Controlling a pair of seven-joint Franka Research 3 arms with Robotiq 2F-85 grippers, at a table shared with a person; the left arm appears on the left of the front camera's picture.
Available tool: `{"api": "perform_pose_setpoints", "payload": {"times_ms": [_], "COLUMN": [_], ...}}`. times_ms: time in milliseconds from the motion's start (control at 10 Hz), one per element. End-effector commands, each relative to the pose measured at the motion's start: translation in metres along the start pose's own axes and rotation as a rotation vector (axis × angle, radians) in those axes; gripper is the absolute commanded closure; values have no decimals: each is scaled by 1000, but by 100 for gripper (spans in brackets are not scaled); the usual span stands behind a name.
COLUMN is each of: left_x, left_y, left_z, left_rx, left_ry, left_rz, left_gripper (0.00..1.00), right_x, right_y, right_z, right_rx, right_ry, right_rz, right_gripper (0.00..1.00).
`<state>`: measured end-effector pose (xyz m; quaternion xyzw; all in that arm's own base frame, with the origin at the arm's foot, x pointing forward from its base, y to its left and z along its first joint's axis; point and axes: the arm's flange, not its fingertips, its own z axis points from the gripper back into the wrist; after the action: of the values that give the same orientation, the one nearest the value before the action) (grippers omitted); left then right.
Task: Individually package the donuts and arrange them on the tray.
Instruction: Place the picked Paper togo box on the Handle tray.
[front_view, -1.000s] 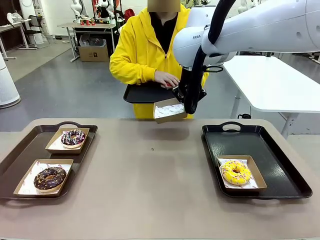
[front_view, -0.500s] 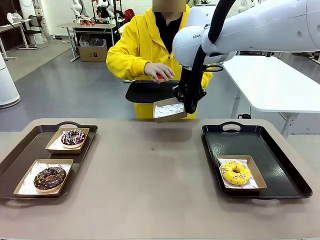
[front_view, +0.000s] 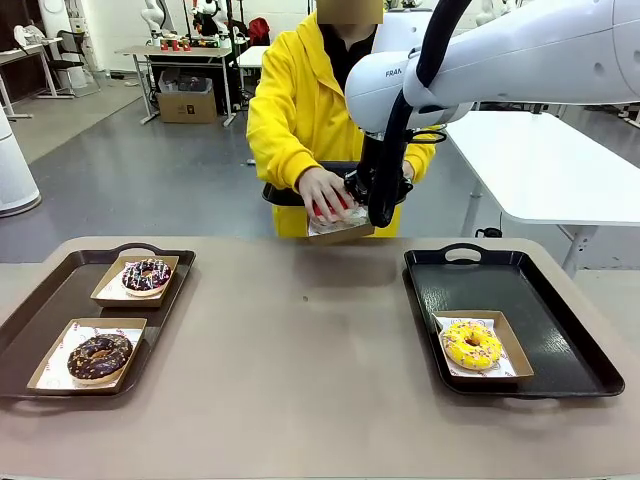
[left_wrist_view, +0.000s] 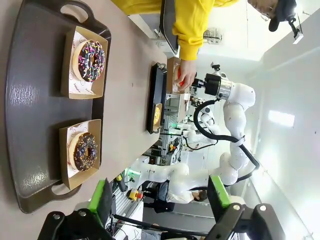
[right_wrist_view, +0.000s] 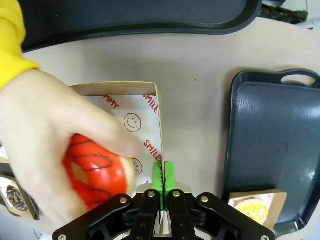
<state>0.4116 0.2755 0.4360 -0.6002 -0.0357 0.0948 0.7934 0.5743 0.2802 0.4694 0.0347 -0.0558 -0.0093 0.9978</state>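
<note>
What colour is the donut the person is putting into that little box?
Glossy red ring donut with thin dark lines across its icing, cream-coloured underneath. The right wrist view shows it best.

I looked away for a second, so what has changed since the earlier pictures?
The person's hand has carried the red donut from their black tray down into the paper box that the right gripper keeps pinched by its wall. The three boxed donuts and both table trays have stayed put.
</note>
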Motion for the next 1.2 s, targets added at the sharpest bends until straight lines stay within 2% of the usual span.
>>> {"api": "perform_pose_setpoints", "payload": {"times_ms": [0,900,1100], "left_x": [-5,-5,-5], "left_y": [-2,-2,-2], "left_z": [0,0,0], "left_rx": [-5,-5,-5], "left_ry": [-1,-1,-1], "left_rz": [-5,-5,-5], "left_gripper": [0,0,0], "right_x": [0,0,-36], "right_y": [-1,0,-35], "right_z": [2,0,42], "right_rx": [0,0,-82], "right_ry": [-3,0,-8], "right_rz": [-2,0,22], "right_gripper": [100,98,98]}}
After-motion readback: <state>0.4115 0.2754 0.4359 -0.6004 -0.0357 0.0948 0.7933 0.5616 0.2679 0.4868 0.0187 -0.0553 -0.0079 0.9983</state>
